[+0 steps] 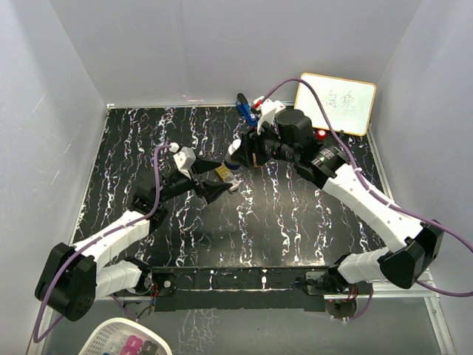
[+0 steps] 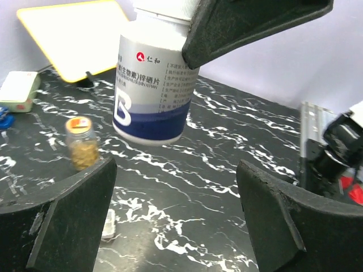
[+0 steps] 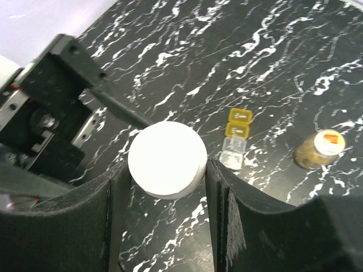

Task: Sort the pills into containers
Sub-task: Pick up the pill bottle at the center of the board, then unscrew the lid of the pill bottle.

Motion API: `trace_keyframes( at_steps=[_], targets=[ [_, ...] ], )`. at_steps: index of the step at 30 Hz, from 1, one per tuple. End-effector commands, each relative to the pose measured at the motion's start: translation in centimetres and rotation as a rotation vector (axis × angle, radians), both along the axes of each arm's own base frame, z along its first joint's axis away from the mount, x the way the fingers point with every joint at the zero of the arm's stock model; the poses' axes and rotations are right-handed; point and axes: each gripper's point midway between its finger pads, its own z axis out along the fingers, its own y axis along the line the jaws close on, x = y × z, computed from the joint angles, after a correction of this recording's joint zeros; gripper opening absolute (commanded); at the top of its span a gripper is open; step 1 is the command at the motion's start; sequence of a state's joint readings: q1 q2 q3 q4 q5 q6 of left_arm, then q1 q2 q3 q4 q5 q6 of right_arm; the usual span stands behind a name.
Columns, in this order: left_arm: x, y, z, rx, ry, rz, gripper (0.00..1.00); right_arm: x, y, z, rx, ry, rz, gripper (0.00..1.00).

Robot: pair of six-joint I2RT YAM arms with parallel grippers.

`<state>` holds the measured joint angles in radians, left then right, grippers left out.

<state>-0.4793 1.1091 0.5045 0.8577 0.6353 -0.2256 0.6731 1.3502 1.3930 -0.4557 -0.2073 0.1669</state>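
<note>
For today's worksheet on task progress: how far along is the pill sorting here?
Done: nothing visibly sorted; no loose pills show. In hand: the right gripper is shut on the upper part of the blue-and-white labelled bottle; the left gripper is open. Left: all sorting; the small golden-amber bottle and clear yellow-sectioned box stand untouched.

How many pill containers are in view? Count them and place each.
3. The white-capped bottle is clamped in the right gripper; the amber bottle stands apart from it; the sectioned pillbox lies between those two. Others may be hidden.
</note>
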Motion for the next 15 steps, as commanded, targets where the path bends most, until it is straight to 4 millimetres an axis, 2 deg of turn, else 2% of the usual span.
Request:
trace_keyframes(
  at_steps=[1,8,15],
  targets=[
    [-2.5,-1.1,1.4,-0.023,-0.039,-0.175,0.84,-3.7,0.8,1.4,0.074,0.024,0.156,0.00],
    [-3.0,-1.6,1.6,-0.048,-0.031,-0.223,0.82,-5.4,1.6,-0.2,0.100,0.075,0.251,0.00],
    [-2.9,-1.6,1.5,-0.040,-0.027,-0.222,0.81,-5.1,2.1,-1.0,0.105,0.092,0.257,0.00]
  ],
)
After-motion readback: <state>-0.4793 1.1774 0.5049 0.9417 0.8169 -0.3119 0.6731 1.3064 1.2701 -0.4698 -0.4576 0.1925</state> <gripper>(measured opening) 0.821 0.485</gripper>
